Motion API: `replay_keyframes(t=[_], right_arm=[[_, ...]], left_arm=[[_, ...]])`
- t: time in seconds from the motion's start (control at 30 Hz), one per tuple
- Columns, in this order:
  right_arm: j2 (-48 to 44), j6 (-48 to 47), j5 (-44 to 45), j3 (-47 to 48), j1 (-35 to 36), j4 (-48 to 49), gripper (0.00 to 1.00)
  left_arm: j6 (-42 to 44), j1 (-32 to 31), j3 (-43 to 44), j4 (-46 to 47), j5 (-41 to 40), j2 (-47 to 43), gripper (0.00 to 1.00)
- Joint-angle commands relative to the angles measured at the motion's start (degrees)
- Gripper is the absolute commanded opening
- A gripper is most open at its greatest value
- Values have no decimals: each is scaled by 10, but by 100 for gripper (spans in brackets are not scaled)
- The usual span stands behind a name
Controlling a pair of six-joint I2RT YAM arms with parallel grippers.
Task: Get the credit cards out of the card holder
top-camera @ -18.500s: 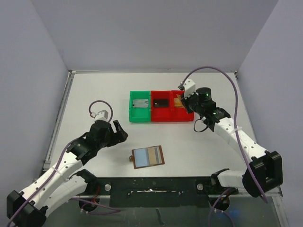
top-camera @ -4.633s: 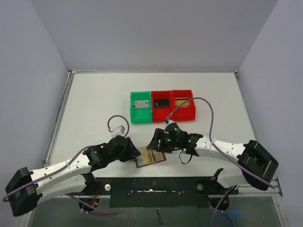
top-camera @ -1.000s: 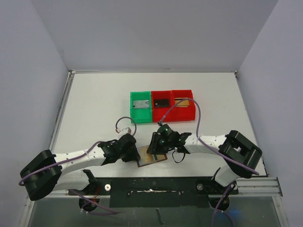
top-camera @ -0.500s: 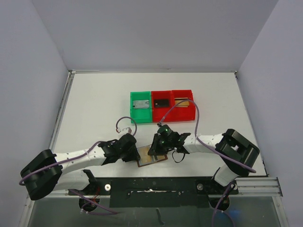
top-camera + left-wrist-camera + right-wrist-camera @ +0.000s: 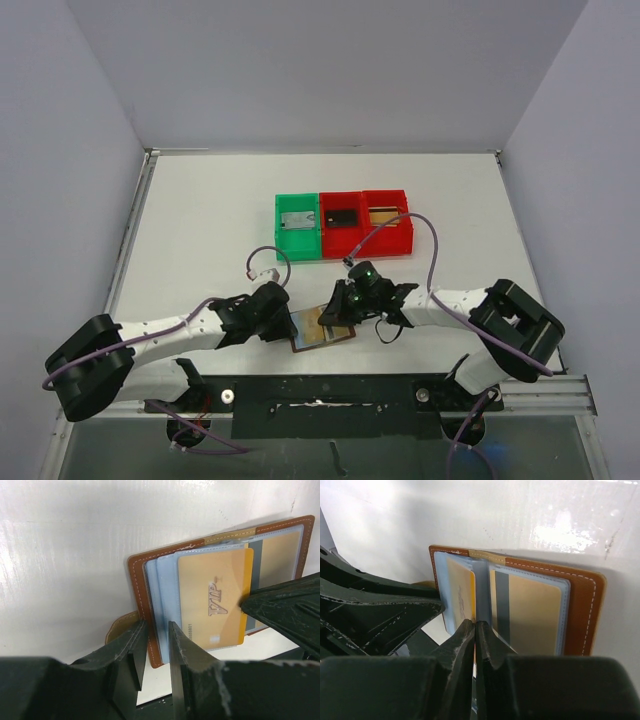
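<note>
The brown card holder (image 5: pixel 322 330) lies open near the table's front edge, its pale blue pockets (image 5: pixel 165 595) facing up. My left gripper (image 5: pixel 155 647) is shut on the card holder's left edge (image 5: pixel 137 590), one finger on each side. A gold credit card (image 5: pixel 212 597) marked VIP sticks partly out of the left pocket. My right gripper (image 5: pixel 475 628) is shut on the near edge of this gold credit card (image 5: pixel 461 596). Another gold card (image 5: pixel 535 615) with a dark stripe sits inside the right pocket. From above, the left gripper (image 5: pixel 287 326) and right gripper (image 5: pixel 336 314) flank the holder.
A green bin (image 5: pixel 297 227) and two red bins (image 5: pixel 341 223) (image 5: pixel 386 220) stand in a row behind the arms, each with a card-like item inside. The black base rail (image 5: pixel 320 392) runs just in front of the holder.
My right gripper has shut on the gold card's edge, and its wrist has shifted slightly right. The left gripper stays on the holder's edge.
</note>
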Motion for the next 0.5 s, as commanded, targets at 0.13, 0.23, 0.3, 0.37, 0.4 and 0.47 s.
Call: replay_keyframes(t=[0.13,0.23,0.3,0.37,0.4,0.47], right_arm=[[-14,0,-71,-38,-31,95,7],[-13,10,-79,-52,-36,118,7],[-13,16,-85,-62,-40,133,7],[-15,19,-91,-73,-49,141,8],[-18,19,-92,-78,-53,142,9],[-24,20,-97,-90,-62,153,10]], left_arm=[[16,1,-1,-21,-13,22,24],[17,1,-1,-20,-12,21,24],[17,1,-1,-20,-12,21,24],[17,1,-3,-21,-11,20,23],[17,1,-2,-22,-11,20,23],[16,1,-3,-22,-11,18,23]])
